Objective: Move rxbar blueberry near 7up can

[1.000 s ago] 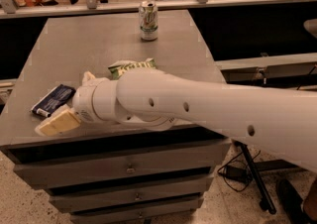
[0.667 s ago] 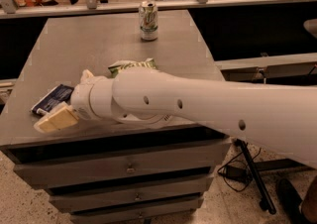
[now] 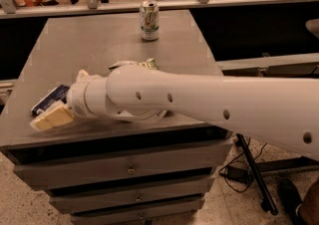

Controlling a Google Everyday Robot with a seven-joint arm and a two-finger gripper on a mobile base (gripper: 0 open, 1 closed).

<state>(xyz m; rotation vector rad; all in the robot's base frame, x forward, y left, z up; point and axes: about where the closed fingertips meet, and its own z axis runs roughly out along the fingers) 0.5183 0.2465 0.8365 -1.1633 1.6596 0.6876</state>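
Observation:
The rxbar blueberry [image 3: 49, 99], a dark navy bar, lies flat near the table's front left corner. My gripper [image 3: 57, 100] is down at the bar, with one cream finger [image 3: 52, 118] on its near side and the other finger [image 3: 81, 75] on its far side. The fingers stand apart around the bar and do not clamp it. The 7up can [image 3: 149, 20] stands upright at the back middle of the table, far from the bar. My white arm crosses the table's front from the right.
A green chip bag [image 3: 133, 63] lies mid-table, mostly hidden behind my arm. The grey table [image 3: 89, 45] tops a drawer cabinet. A railing and shelf run behind it. Cables and a stand leg are on the floor at right.
The gripper and forearm have edged slightly left along the bar. The bar and the can have not moved.

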